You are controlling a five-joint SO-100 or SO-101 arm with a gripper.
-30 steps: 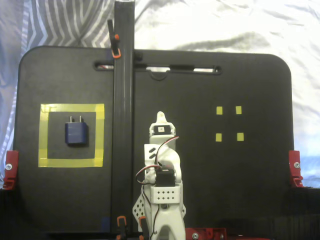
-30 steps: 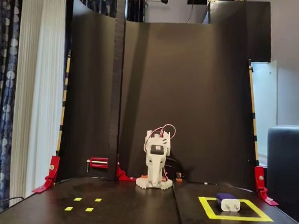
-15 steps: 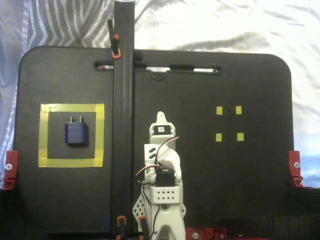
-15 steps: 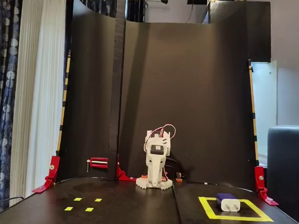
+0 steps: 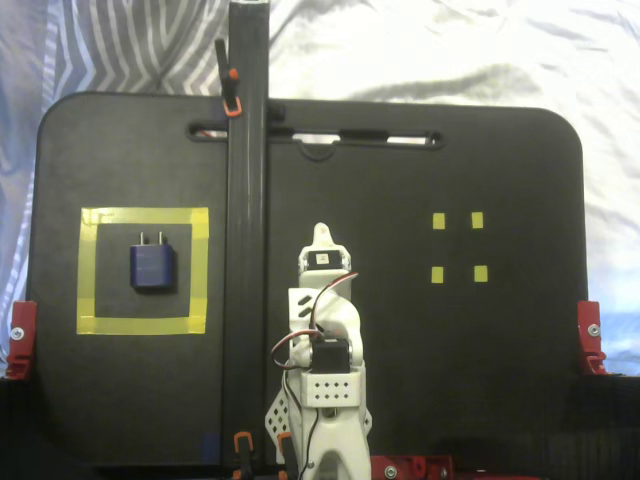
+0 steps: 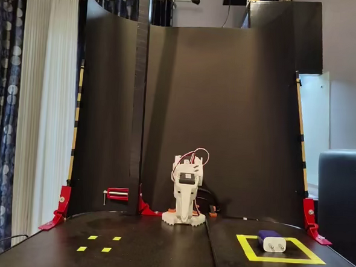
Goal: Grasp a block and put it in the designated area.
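Nothing has moved: block (image 5: pixel 153 267) remains inside designated area (image 5: pixel 143 325).

4 small yellow tape squares (image 5: pixel 457 247) on black board (image 5: pixel 480 150); red clamps (image 5: pixel 590 335).

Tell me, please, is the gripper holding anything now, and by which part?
Nothing is held. The blue block lies alone inside the yellow tape square, far from the folded arm. The gripper has nothing in it.
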